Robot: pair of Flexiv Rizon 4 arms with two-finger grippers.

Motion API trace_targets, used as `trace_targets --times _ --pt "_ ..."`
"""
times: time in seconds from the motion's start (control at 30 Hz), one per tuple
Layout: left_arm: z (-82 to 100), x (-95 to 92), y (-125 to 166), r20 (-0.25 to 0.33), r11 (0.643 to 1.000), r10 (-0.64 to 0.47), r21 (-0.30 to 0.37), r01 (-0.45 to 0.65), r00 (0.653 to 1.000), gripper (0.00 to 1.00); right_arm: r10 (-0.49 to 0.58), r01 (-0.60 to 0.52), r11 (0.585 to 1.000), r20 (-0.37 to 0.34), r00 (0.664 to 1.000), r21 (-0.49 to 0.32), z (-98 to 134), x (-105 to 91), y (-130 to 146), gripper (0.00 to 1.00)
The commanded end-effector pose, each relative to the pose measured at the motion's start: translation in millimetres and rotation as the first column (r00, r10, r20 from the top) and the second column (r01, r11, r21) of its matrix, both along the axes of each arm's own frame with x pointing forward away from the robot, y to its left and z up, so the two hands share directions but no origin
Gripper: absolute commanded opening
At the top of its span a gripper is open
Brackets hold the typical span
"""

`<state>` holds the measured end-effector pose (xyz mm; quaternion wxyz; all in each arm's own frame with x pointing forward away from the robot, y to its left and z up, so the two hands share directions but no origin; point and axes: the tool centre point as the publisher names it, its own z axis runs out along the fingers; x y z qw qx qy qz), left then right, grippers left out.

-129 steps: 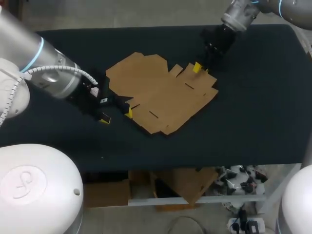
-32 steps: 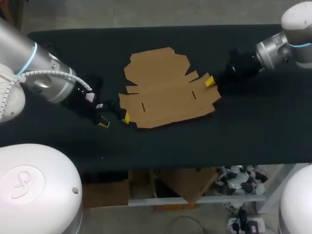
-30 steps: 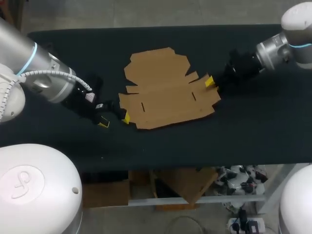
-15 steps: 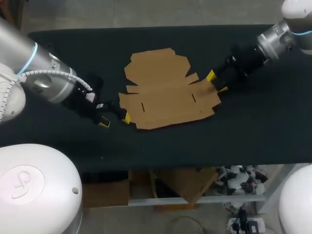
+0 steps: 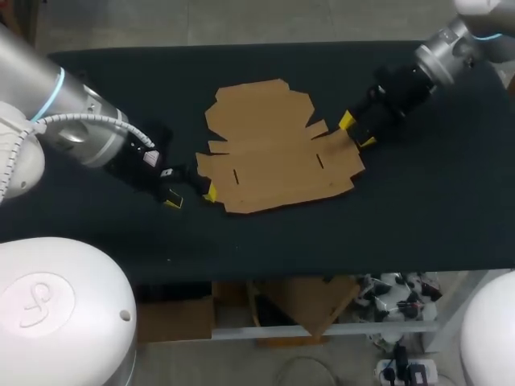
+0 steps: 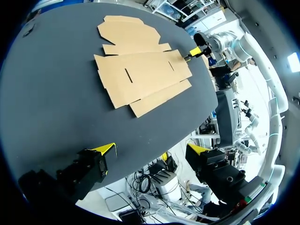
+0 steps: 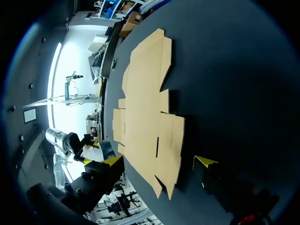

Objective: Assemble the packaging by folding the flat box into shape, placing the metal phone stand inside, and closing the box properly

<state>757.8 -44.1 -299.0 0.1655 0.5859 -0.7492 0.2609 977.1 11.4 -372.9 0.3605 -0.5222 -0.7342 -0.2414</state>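
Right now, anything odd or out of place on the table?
The metal phone stand is on the table near its far left corner, behind the left arm. The cardboard box lies flat, unfolded, looks intact, and sits slightly askew to the table's edge.

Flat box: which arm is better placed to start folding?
Likely right: the right gripper is open with a corner of the flat box between its fingers. The left gripper, open, has the box ahead of it.

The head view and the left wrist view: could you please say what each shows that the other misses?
Head view only: the left gripper seen from outside, beside the flat box. Left wrist only: its own open fingers from behind, the box ahead of them. Shared: the box lying flat on the table, with the right gripper at its opposite edge.
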Motion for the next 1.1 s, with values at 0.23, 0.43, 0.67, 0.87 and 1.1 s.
trace_targets --times 0.23,0.43,0.67,0.87,1.1 --pt "-1.2 -3.9 13 0.016 1.000 0.013 -0.017 -0.012 1.000 1.00 0.035 -0.035 0.999 -0.029 0.999 -0.004 0 4.2 0 1.00" --pt "-5.2 -4.2 21 0.016 0.999 0.016 -0.036 -0.015 1.000 1.00 0.035 -0.035 0.999 -0.034 0.999 -0.004 -2 6.4 4 1.00" --pt "-3.8 -3.3 25 0.022 0.999 0.021 -0.032 -0.020 1.000 1.00 0.030 -0.031 0.999 -0.059 0.998 -0.020 -5 7.3 11 1.00" --pt "-3.1 -2.3 26 0.026 0.999 0.016 -0.032 -0.016 1.000 1.00 0.024 -0.026 0.999 -0.073 0.997 -0.026 -5 6.8 11 1.00" --pt "-3.4 -2.1 25 0.028 0.999 0.015 -0.035 -0.014 0.999 1.00 0.035 -0.038 0.999 -0.086 0.996 -0.030 -7 6.5 10 1.00"
